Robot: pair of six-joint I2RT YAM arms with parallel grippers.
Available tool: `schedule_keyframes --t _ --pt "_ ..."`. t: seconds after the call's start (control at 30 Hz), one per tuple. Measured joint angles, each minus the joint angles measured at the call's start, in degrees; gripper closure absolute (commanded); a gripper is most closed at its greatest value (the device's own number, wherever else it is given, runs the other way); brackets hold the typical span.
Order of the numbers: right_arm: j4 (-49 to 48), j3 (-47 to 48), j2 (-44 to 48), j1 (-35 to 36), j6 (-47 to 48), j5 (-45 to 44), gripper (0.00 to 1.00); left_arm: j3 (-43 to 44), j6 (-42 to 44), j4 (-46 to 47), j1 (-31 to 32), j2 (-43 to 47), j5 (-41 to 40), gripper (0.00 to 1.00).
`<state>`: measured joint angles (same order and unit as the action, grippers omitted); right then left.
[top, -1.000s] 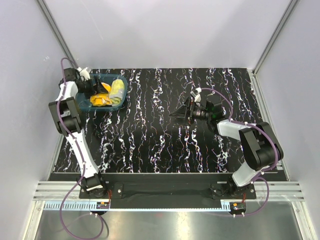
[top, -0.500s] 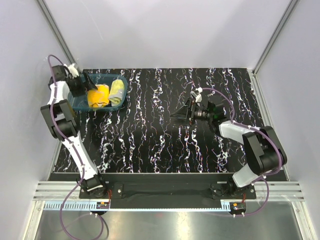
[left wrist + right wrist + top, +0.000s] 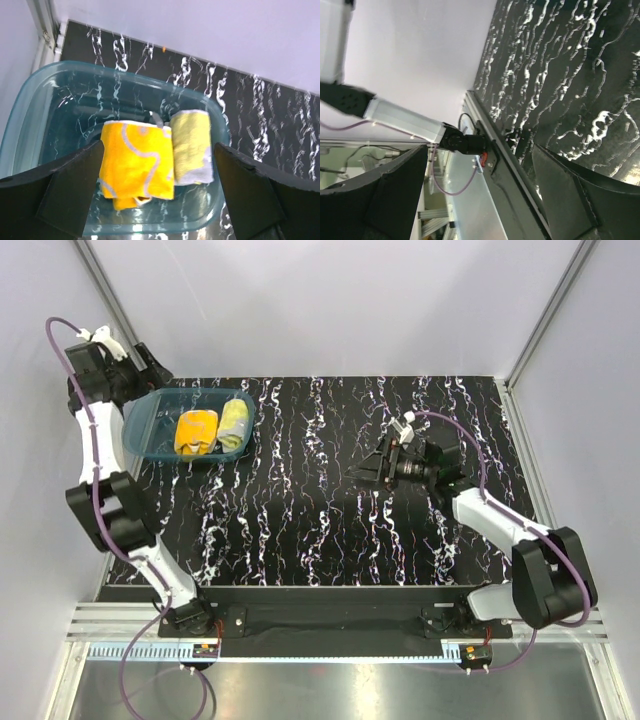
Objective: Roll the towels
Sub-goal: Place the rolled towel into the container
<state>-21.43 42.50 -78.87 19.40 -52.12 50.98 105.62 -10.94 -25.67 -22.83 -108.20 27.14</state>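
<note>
The orange towel (image 3: 194, 432) and the pale yellow towel (image 3: 235, 422) lie side by side as compact bundles inside the teal basin (image 3: 143, 435). In the left wrist view the orange towel (image 3: 137, 160) is left of the yellow towel (image 3: 191, 145), which shows a grey edge, within the basin's rim (image 3: 30, 100). My left gripper (image 3: 154, 368) is open and empty, raised above and behind the basin's far-left corner; it also shows in the left wrist view (image 3: 159, 150). My right gripper (image 3: 364, 472) is open and empty over the table's middle right, and its wrist view (image 3: 480, 165) shows nothing between the fingers.
The black marbled table (image 3: 330, 530) is bounded by pale walls at the back and sides. The basin stands in the far-left corner. The right wrist view shows the table's front rail (image 3: 490, 150) and an arm base.
My left gripper has pulled up and back out of the basin, leaving the orange towel lying in it. My right gripper has shifted slightly and stays open.
</note>
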Motion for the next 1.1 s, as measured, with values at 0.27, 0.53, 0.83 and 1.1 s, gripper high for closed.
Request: schedule_keyframes --t 0.27,0.53,0.83,1.1 --pt "16.06 5.18 4.81 5.05 8.09 -8.85 0.07 -21.94 -8.28 7.39 2.14 23.41 -2.03 0.01" --pt "32.3 13.86 8.96 19.98 15.1 -29.09 0.06 -37.57 -8.63 5.9 10.6 48.22 -14.38 0.01" --pt "36.52 14.34 14.16 21.42 16.44 -39.58 0.0 -50.14 -5.53 -2.1 12.79 68.41 -22.45 0.01" --pt "36.33 14.6 12.83 21.88 16.0 -39.91 0.0 -52.96 -2.29 -6.88 18.51 73.88 -32.0 0.01"
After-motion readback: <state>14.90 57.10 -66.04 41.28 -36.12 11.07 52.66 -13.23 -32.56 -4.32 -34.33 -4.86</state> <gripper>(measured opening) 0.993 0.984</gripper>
